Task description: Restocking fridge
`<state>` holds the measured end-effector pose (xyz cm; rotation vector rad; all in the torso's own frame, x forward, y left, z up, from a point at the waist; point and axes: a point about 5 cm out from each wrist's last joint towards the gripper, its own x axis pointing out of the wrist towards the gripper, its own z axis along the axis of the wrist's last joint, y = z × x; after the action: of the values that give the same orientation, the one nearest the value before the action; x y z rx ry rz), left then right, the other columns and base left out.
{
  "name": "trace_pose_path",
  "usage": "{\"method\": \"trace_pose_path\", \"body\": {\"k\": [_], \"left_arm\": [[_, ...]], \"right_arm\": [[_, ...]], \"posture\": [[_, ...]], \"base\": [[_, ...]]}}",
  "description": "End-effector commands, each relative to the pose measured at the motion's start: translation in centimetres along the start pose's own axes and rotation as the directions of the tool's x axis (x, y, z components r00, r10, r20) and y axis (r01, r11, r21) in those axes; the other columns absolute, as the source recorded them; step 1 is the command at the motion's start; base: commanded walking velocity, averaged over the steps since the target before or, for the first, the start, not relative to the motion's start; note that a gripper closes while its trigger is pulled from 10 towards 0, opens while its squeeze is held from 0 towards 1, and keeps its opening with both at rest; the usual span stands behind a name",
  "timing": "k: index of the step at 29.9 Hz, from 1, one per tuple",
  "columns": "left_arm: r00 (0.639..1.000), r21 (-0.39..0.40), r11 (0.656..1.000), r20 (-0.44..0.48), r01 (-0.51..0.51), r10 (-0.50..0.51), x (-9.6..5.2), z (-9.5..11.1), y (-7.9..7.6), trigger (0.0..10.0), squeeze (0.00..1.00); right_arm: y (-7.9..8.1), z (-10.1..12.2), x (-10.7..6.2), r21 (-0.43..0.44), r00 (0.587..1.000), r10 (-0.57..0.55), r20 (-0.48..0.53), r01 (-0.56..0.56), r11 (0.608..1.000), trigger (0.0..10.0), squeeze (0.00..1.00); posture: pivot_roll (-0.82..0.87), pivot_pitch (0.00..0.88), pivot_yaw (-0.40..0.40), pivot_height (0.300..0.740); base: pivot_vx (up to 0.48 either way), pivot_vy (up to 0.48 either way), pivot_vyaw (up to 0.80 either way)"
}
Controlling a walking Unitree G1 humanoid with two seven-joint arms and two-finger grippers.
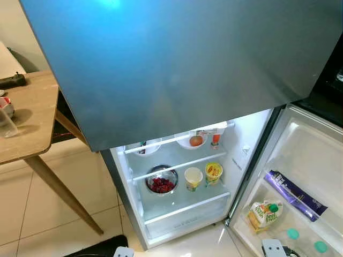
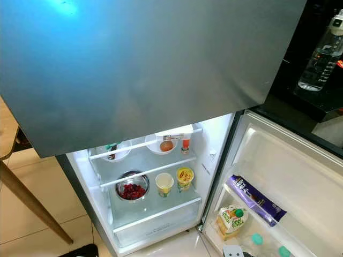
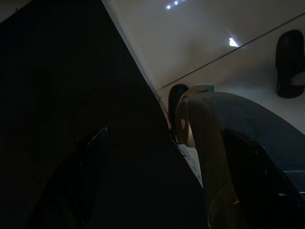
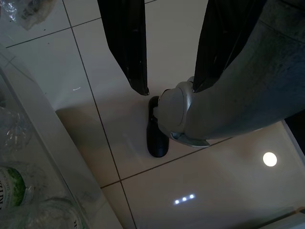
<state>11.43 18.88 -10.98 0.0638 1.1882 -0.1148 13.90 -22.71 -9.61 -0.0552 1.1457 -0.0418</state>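
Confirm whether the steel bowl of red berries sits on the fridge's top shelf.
No: the steel bowl of red berries sits on the lower shelf, left of the two cups; the top shelf holds white bowls.

Lit fridge interior (image 1: pixel 182 187) glows bright; left wrist view very dark.

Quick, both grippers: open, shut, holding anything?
Left gripper: too dark, cannot be told.
Right gripper: open, empty, hanging over the white tiled floor.

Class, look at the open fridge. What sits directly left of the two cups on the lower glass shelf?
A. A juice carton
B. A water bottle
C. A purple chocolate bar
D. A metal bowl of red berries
D: the metal bowl of red berries stands on the same shelf as the cups, to their left.
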Motion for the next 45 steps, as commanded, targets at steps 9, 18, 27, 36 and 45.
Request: {"method": "trace_pose_path", "body": {"k": [9, 18, 27, 36, 45], "left_arm": [[1.000, 0.001, 1.000, -0.016, 0.004, -0.004, -0.02, -0.26, -0.02, 10.0, 0.00], [1.000, -0.003, 1.000, -0.018, 0.004, -0.004, -0.02, -0.41, -0.14, 10.0, 0.00], [1.000, 0.005, 1.000, -0.018, -0.006, 0.006, -0.10, -0.41, 0.33, 10.0, 0.00], [1.000, 0.005, 1.000, -0.021, 0.002, -0.002, -0.05, -0.44, 0.04, 10.0, 0.00], [1.000, 0.002, 1.000, -0.025, 0.001, -0.001, -0.05, -0.56, -0.01, 10.0, 0.00]], "right_arm": [[-0.07, -0.32, -0.03, 0.000, 1.000, -0.004, -0.012, 0.004, 1.000, 10.0, 0.00], [0.04, -0.27, -0.01, -0.004, 1.000, 0.001, -0.011, -0.001, 1.000, 10.0, 0.00], [-0.05, -0.34, -0.03, -0.006, 1.000, -0.001, -0.013, 0.001, 1.000, 10.0, 0.00], [-0.25, -0.14, -0.05, -0.015, 1.000, -0.004, -0.010, 0.004, 1.000, 10.0, 0.00], [-0.20, -0.09, -0.03, -0.011, 1.000, -0.004, -0.008, 0.004, 1.000, 10.0, 0.00]], "posture": [[-0.06, 0.000, -0.016, 0.740], [-0.06, 0.000, -0.018, 0.740], [-0.07, 0.000, -0.018, 0.740], [-0.06, 0.000, -0.022, 0.740], [-0.06, 0.000, -0.014, 0.740]], "base": [[0.000, 0.000, 0.00], [0.000, 0.000, 0.00], [0.000, 0.000, 0.00], [0.000, 0.000, 0.00], [0.000, 0.000, 0.00]]}}
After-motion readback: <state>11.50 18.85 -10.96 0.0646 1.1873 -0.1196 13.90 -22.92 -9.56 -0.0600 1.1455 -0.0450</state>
